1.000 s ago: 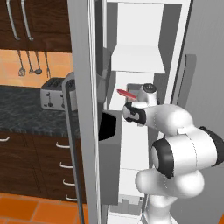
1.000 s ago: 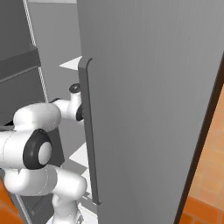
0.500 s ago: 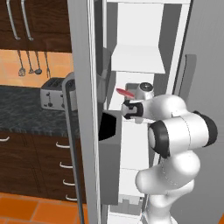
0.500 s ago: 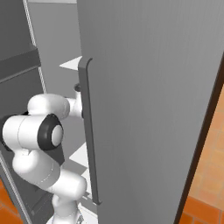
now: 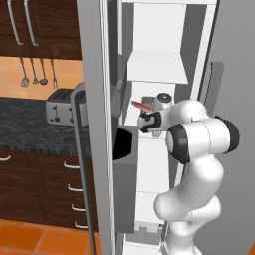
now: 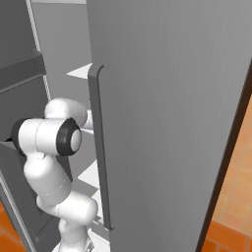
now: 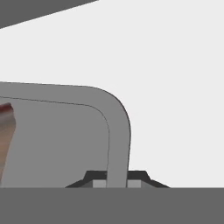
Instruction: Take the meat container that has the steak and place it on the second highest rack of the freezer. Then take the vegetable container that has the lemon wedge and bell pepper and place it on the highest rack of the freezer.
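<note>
So the gripper is pinched tight on the rim of the tray. In the hand view the grey rim runs straight up between the two tips, with basically no gap on either side, and the rounded corner curves off just ahead of them. The steak sits off to the left of the jaws, inside the tray, with just its reddish end poking in at the edge of that view. From the left base view, the steak sticks out past the hand toward the door side as a thin red sliver, so its long axis runs roughly crosswise to the way the gripper points into the freezer. The tray is inside the freezer, just under the white shelf above the hand. I can't tell if it's actually resting on a rack below or hanging just over it, since the arm blocks that spot. My guess is the next move hinges on whether the tray is down flat before the jaws let go.
</note>
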Robot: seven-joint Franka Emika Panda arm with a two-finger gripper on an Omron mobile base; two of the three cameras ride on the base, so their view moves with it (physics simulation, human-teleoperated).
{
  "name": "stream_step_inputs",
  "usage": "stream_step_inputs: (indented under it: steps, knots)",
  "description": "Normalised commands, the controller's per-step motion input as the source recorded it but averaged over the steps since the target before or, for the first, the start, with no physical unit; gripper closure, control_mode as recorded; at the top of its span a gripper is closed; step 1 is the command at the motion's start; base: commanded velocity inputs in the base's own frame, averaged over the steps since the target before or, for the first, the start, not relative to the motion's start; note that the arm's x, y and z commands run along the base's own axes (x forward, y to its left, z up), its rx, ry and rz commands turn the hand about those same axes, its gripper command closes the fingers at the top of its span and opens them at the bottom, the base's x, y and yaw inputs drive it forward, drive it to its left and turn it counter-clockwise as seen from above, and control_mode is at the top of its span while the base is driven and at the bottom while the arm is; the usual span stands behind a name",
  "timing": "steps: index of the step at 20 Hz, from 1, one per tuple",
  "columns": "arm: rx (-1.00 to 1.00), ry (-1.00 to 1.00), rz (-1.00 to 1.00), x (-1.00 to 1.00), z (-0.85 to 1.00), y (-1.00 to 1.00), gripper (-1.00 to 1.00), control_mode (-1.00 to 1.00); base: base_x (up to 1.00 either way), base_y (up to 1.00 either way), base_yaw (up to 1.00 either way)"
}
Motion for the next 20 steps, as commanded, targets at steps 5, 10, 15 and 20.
stream_step_inputs:
  steps: [5, 10, 15, 20]
  knots:
    - [0.00, 0.00, 0.00, 0.25, -0.04, 0.00, 1.00, -1.00, 0.00, 0.00, 0.00]
    - [0.00, 0.00, 0.00, 0.00, 0.00, 0.00, 1.00, -1.00, 0.00, 0.00, 0.00]
    - [0.00, 0.00, 0.00, 0.00, 0.00, 0.00, -1.00, -1.00, 0.00, 0.00, 0.00]
    - [0.00, 0.00, 0.00, 0.00, 0.00, 0.00, -1.00, -1.00, 0.00, 0.00, 0.00]
